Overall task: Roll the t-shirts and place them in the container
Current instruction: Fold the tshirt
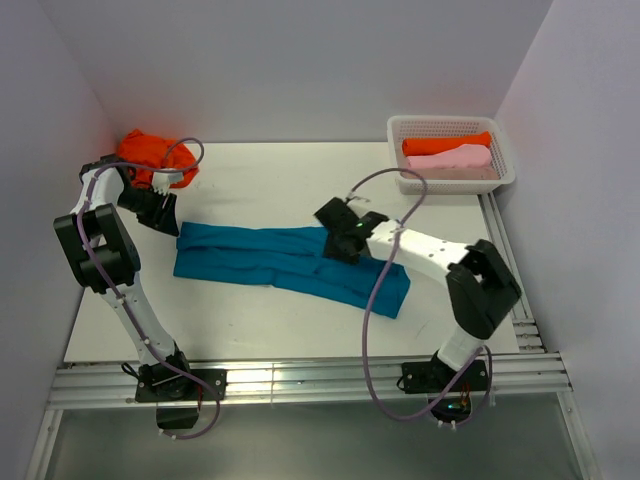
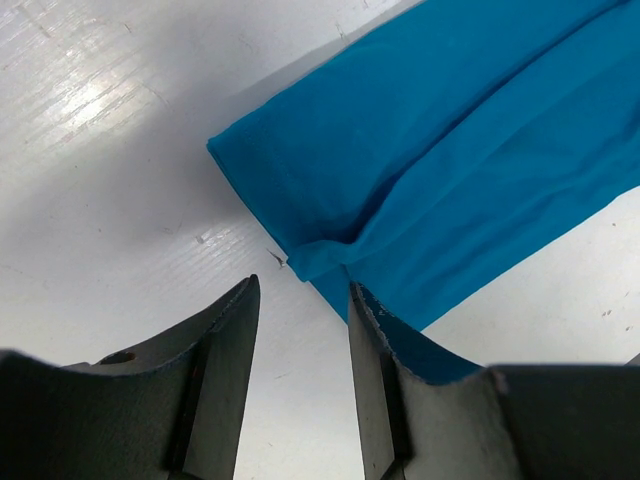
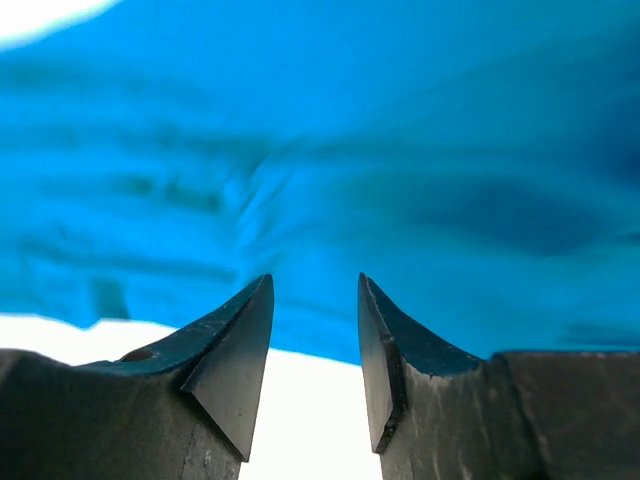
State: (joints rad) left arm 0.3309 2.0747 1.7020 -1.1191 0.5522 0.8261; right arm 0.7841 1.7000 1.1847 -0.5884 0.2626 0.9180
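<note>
Now both my pairs of jaws stand parted, nothing between them. Just ahead of my left gripper [image 2: 303,295] lies a corner of the long, flat-folded teal-blue cloth t-shirt [image 2: 450,170]. My right gripper [image 3: 315,290] hangs close over its middle.

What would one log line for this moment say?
teal t-shirt: long folded strip, unrolled | left gripper: open, by its end | right gripper: open, over its middle | basket: orange roll, pink roll

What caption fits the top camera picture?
Left gripper by the end of a folded teal t-shirt, right gripper over its middle; orange shirt and pink shirt in the white basket.
</note>
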